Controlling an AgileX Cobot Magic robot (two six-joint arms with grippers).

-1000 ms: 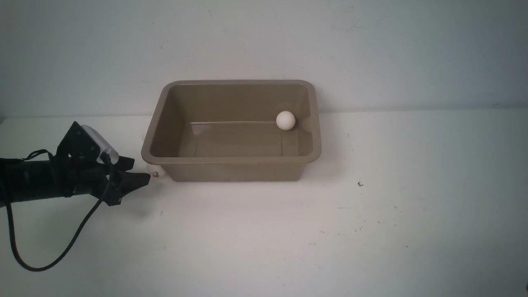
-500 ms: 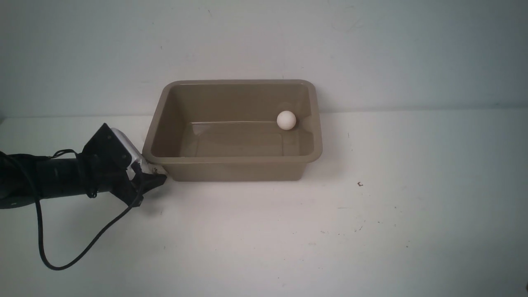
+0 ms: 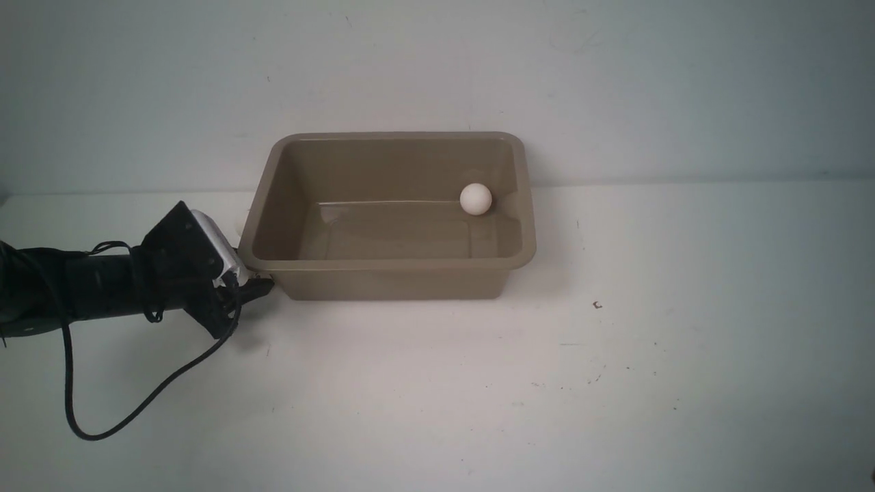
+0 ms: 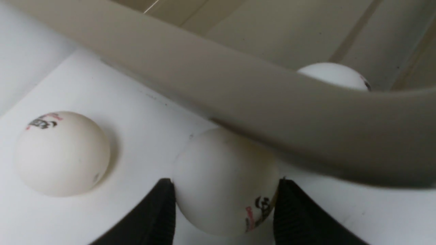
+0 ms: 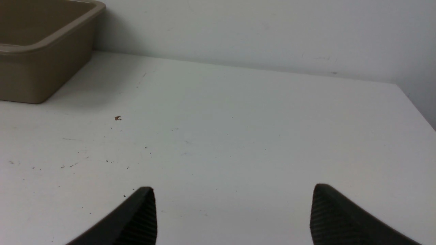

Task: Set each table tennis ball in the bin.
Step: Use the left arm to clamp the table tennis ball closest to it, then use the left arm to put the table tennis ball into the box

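Observation:
The tan-brown bin (image 3: 383,264) stands at the back middle of the white table with one white table tennis ball (image 3: 476,199) inside, at its right. My left gripper (image 3: 256,287) is low at the bin's front-left corner. In the left wrist view its fingers (image 4: 163,207) press both sides of a table tennis ball (image 4: 223,170) with a printed logo, which sits on the table tucked under the bin's rim (image 4: 238,98). Another logo ball (image 4: 61,153) lies on the table beside it. My right gripper (image 5: 233,187) is open over bare table.
The left arm's black cable (image 3: 102,424) loops over the table at the front left. A wall runs close behind the bin. The table's right edge (image 5: 417,109) shows in the right wrist view, with the bin's corner (image 5: 37,51) off to one side.
My left gripper moved right to the bin's front-left corner and its jaws closed onto the ball there. The bin and the ball inside it shifted slightly to the right.

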